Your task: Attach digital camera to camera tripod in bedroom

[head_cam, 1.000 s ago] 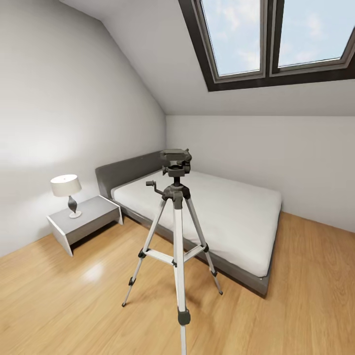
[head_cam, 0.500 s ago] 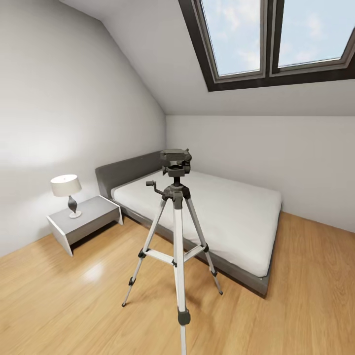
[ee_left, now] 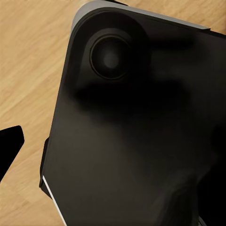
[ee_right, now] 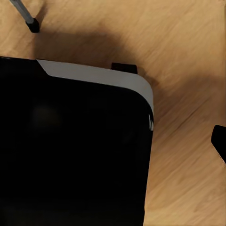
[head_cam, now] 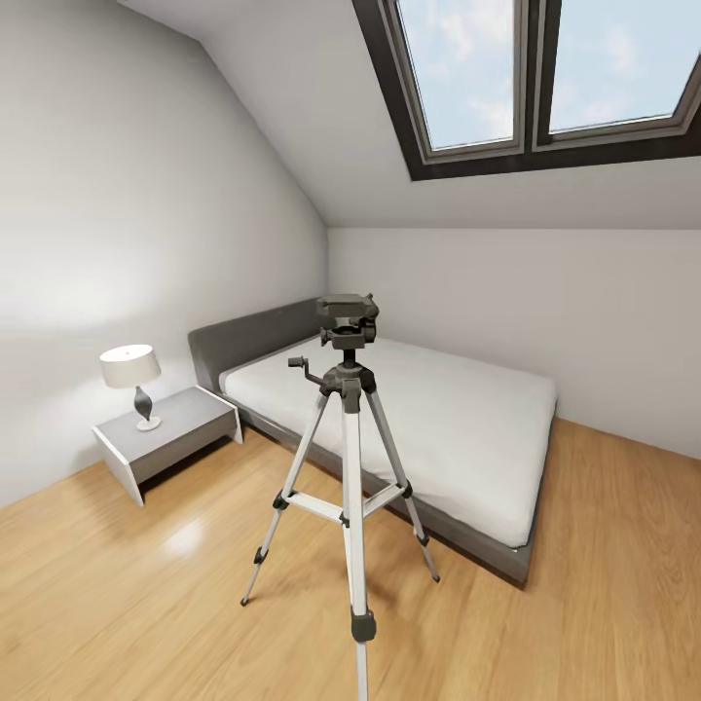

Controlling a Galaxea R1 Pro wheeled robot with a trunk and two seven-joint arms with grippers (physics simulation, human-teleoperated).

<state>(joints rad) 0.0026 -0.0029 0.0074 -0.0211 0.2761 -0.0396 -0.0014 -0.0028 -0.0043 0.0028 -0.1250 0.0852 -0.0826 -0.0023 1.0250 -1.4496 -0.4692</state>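
Nothing has shifted since a second ago: the camera tripod (head_cam: 349, 458) stands before the bed (head_cam: 428, 428). Neither pincer's state can be told

The camera tripod (head_cam: 350, 458) has 3 smooth, silvery metal legs with matt black plastic-looking joints, feet and head, and one black foot on a thin metal leg (ee_right: 29, 21) shows in the right wrist view. The floor (head_cam: 146, 604) is light wood plank with a soft gloss, the bed (head_cam: 428, 428) has a matt white cloth top on a grey fabric-like frame, and the walls are flat matt white. In the left wrist view a smooth, satin black panel (ee_left: 141, 141) of the robot's base lies over the wood.
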